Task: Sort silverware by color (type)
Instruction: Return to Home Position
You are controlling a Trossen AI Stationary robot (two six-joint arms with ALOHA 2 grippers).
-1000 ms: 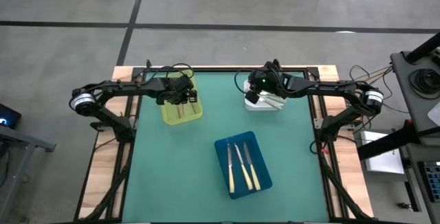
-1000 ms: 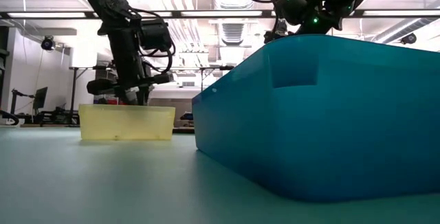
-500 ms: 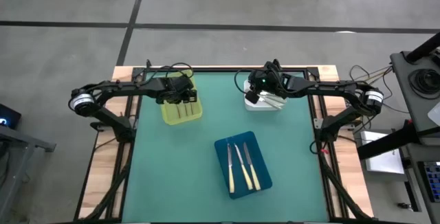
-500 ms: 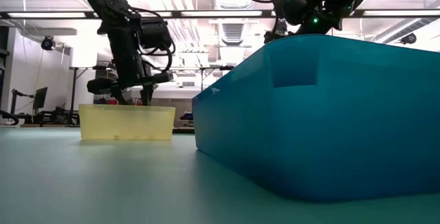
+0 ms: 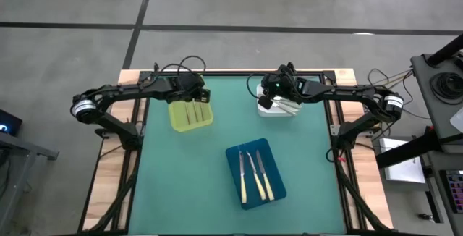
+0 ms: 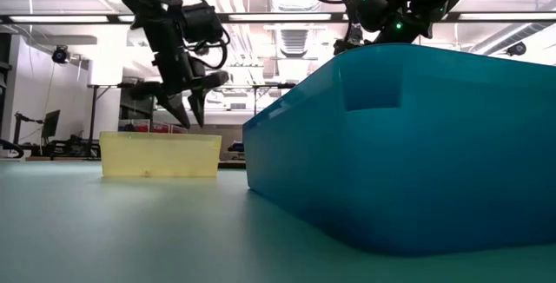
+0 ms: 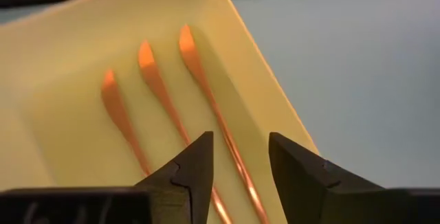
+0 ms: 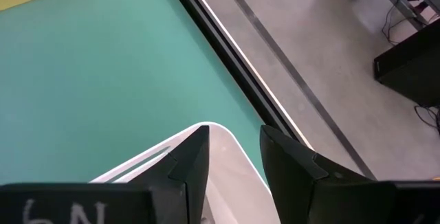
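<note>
Three thin copper-coloured pieces [image 7: 161, 90] lie side by side on the floor of the yellow tray [image 5: 179, 122]. My left gripper [image 7: 240, 162] hangs open above the tray's far end [image 6: 188, 109], with nothing between its fingers. Three knives with cream handles [image 5: 255, 174] lie in the blue tray [image 5: 233, 154] at the table's middle. My right gripper [image 8: 234, 152] stands open over the white tray [image 5: 283, 111] at the far right, holding nothing. In the low view the blue tray [image 6: 408, 144] hides that tray.
The green mat [image 5: 173, 185] has free room at the near left and near right. The table's far edge and a black frame rail [image 8: 227, 59] run close behind the white tray. Cables hang from both arms.
My left gripper has opened inside the yellow tray, then risen clear of its rim and rolled a little. The copper pieces lie uncovered where it stood.
</note>
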